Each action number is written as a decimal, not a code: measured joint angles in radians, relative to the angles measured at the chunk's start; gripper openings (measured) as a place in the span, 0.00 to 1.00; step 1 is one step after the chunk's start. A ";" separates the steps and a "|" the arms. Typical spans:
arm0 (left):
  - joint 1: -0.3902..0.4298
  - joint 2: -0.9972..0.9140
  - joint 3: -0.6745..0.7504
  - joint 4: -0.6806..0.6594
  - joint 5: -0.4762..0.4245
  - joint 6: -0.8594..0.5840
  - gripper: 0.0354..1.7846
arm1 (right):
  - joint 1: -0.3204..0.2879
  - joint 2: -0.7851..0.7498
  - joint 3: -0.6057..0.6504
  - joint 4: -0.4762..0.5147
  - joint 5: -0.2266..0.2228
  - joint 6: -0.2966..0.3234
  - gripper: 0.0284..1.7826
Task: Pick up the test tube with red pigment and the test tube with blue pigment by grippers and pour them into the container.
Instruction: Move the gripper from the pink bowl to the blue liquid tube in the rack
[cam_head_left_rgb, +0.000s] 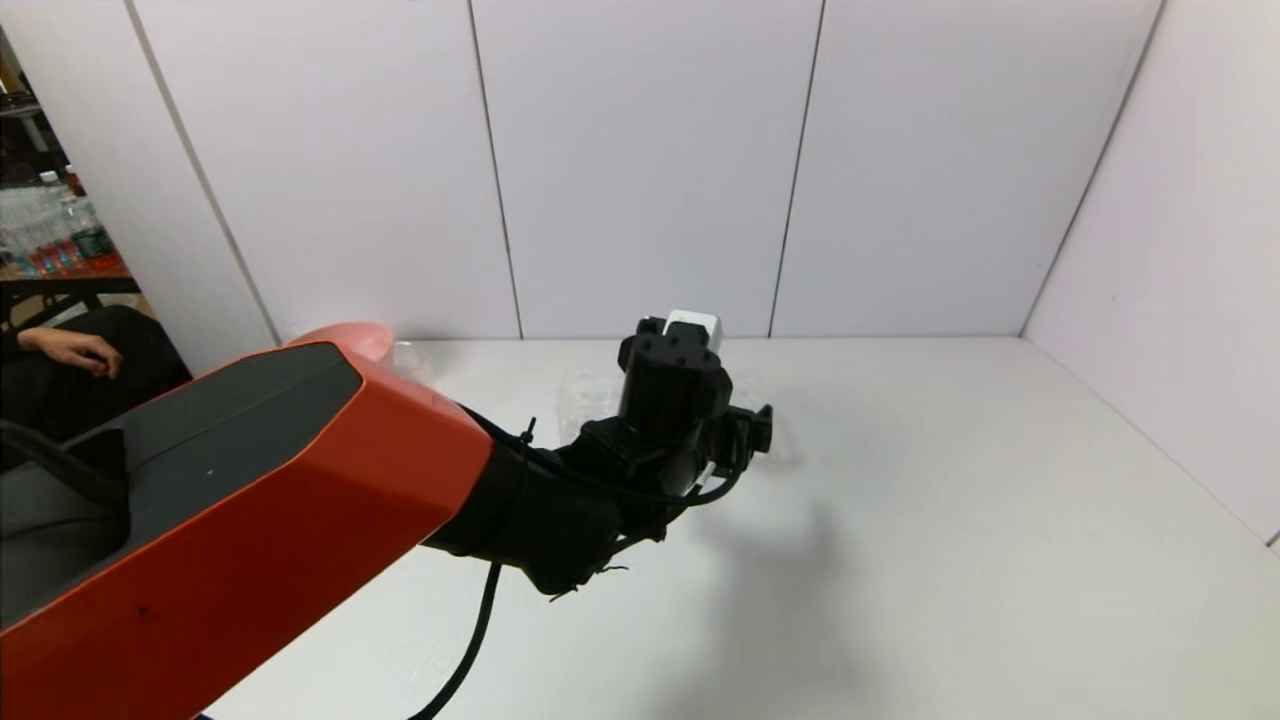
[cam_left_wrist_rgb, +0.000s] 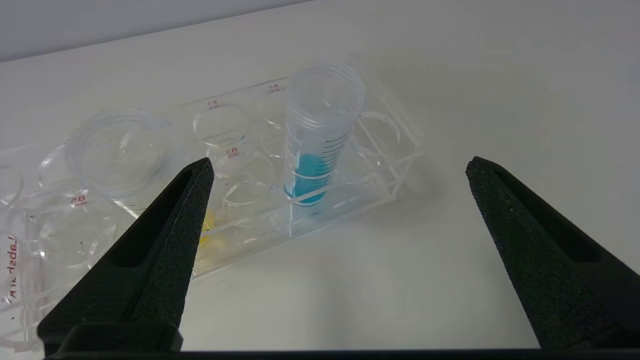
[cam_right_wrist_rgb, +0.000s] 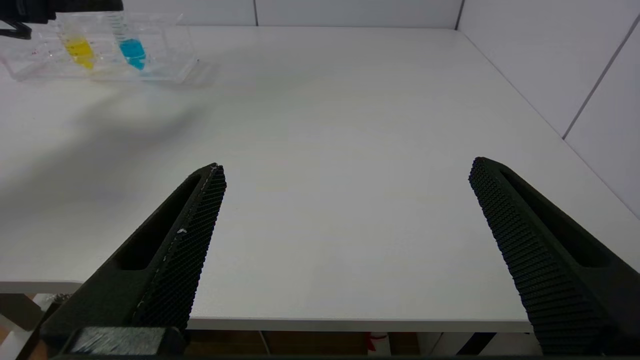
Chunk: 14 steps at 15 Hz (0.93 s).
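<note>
My left gripper (cam_left_wrist_rgb: 340, 170) hangs over the far middle of the table (cam_head_left_rgb: 950, 520), its fingers spread wide and empty, pointed at the clear tube rack (cam_left_wrist_rgb: 380, 190). The test tube with blue pigment (cam_left_wrist_rgb: 320, 135) stands upright in the rack, uncapped, between my fingers' lines but not yet touched. A yellow-liquid tube (cam_right_wrist_rgb: 80, 50) stands just beside it, partly hidden behind one finger in my left wrist view. I cannot find the test tube with red pigment or the container in any view; a pink bowl (cam_head_left_rgb: 350, 338) shows at the far left behind my arm.

Risks, as I judge them:
- The rack is light and clear; a finger catching its wall could shove or tip it, spilling both open tubes.
- Closing off-centre could nip the yellow tube as well.
- A grip too near the rim may let the tube slip.

My right gripper (cam_right_wrist_rgb: 345, 170) is parked at the near table edge, fingers wide, empty.
</note>
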 joint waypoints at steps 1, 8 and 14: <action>0.004 0.014 -0.019 0.001 -0.002 0.001 0.99 | 0.000 0.000 0.000 0.000 0.000 0.000 1.00; 0.008 0.072 -0.086 0.021 -0.013 0.005 0.99 | 0.000 0.000 0.000 0.000 0.000 0.000 1.00; 0.007 0.090 -0.114 0.024 -0.020 0.007 0.99 | 0.000 0.000 0.000 0.000 0.000 0.000 1.00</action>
